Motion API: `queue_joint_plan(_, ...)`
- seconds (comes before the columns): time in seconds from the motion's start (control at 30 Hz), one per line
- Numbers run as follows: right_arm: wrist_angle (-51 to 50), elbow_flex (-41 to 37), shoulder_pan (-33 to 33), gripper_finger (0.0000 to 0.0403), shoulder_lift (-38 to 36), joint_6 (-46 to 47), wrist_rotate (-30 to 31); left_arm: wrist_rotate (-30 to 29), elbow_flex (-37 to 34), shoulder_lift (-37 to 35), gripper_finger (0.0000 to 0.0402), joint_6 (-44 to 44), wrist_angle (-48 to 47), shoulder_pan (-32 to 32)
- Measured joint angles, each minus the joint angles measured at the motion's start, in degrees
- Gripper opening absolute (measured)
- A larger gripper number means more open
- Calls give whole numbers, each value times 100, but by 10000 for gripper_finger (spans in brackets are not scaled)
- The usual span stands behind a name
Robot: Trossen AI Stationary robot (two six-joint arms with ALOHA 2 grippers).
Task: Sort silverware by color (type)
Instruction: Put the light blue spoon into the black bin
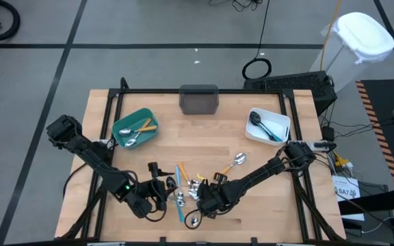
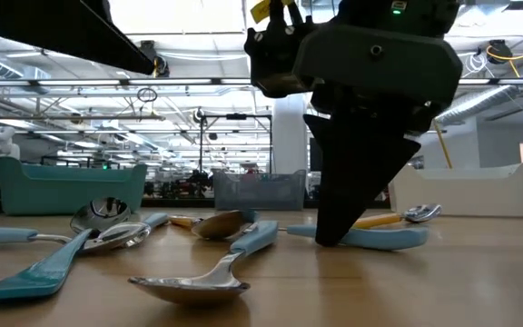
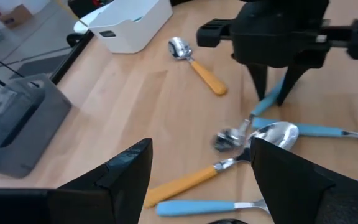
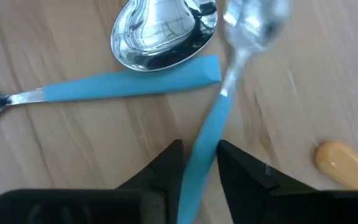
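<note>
High view: a wooden table (image 1: 204,133) seen from straight above, with two dark arms reaching in from the left and right sides toward a scatter of silverware (image 1: 187,191) near the front middle. The right gripper (image 1: 202,203) is down in this pile. In the right wrist view its two fingers (image 4: 166,165) sit on either side of a blue-handled spoon (image 4: 213,134), the handle running between them with only a narrow gap left; whether they already pinch it cannot be told. Beside it lie a second blue-handled piece (image 4: 129,87), crossing near the first, a shiny spoon bowl (image 4: 163,31) and the end of an orange handle (image 4: 347,163).

The left gripper (image 1: 157,195) hovers just left of the pile, fingers partly open and holding nothing. Its wrist view looks across an orange-handled spoon (image 3: 197,65), another orange-handled spoon (image 3: 229,165) and blue handles toward the right gripper.

Farther back on the table, a teal bin (image 1: 135,128) at the left holds orange-handled pieces, a white bin (image 1: 269,126) at the right holds black-headed, blue-handled pieces, and a grey bin (image 1: 199,100) stands between them at the far edge. One orange-handled spoon (image 1: 234,162) lies apart, just right of the pile.
</note>
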Motion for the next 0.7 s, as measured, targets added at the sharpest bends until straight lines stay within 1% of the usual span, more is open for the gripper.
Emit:
queue_joint_plan(0.13, 91, -5, -11, 47, 0, 89, -1, 2, 0, 0, 269, 289, 46, 161)
queue_joint_plan(0.2, 104, -5, -11, 33, 0, 80, 19, 2, 0, 0, 268, 412, 75, 268)
queue_joint_plan(0.47, 0, -18, -83, 37, -112, -95, 158, 13, 0, 0, 269, 754, 85, 574)
queue_joint_plan(0.6, -258, -48, -182, 40, -316, -391, 257, 491, 229, -4, 268, 960, 48, 678)
queue_joint_plan(0.7, -407, -43, -258, 36, -546, -685, 453, 605, 532, -15, 268, 1108, -59, 715)
